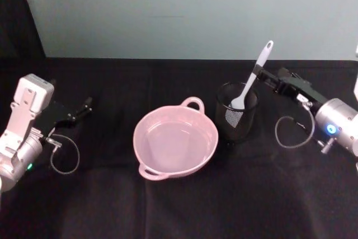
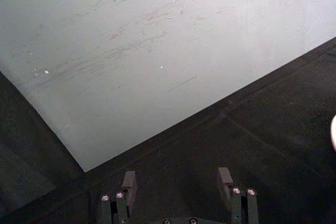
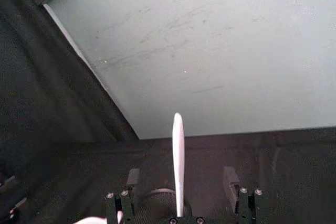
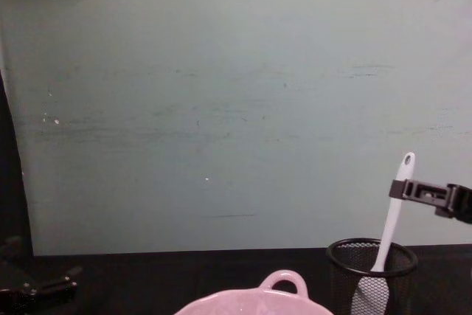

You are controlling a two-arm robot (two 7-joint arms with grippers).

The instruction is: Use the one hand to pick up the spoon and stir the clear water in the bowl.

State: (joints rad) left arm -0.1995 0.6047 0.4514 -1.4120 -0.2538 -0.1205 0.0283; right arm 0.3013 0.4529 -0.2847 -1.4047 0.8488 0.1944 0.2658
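Pink bowl (image 1: pixel 136 138) mid-table (image 1: pixel 179 211); spoon (image 1: pixel 254 74) leans in mesh cup (image 1: pixel 236 118).
My right claw (image 3: pixel 181 174) gapes astride its handle, empty. It looks light, stiff, probably slick, so I'd pinch mid-handle; left claw (image 2: pixel 178 179) open, parked.

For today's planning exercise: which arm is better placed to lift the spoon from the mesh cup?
Right. The right tool, open, straddles the spoon handle above the mesh cup; the left tool sits left of the bowl.

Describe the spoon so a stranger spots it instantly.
On the black table, right of the pink bowl, stands a black mesh cup. The spoon stands in it, blade down, handle flanked by the open right gripper. It's the only white utensil.
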